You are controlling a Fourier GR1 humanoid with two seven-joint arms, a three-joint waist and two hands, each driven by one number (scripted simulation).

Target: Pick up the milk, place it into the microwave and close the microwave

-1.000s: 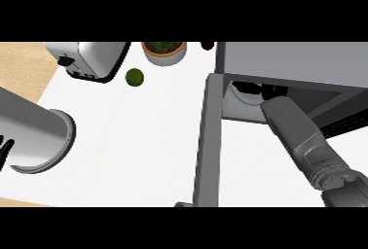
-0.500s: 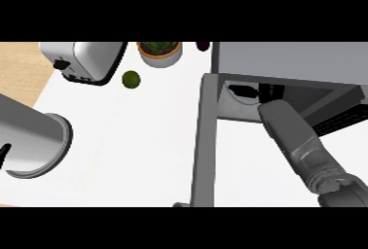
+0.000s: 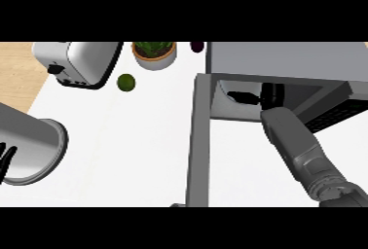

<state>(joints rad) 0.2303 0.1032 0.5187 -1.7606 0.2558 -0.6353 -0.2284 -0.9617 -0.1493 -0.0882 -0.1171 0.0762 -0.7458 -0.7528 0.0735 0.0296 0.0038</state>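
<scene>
Everything's slid down the view a touch since half a second ago, so more of the microwave's (image 3: 287, 58) inside shows. Its door (image 3: 200, 146) stands open and the right forearm (image 3: 295, 141) reaches in. The right hand (image 3: 244, 96) is just a dark shape in there, so I can't tell if it's holding anything, and I can't make out the milk. The left hand (image 3: 6, 158) barely peeks in at the left edge by the table (image 3: 129, 136), and its grip is unclear too.
</scene>
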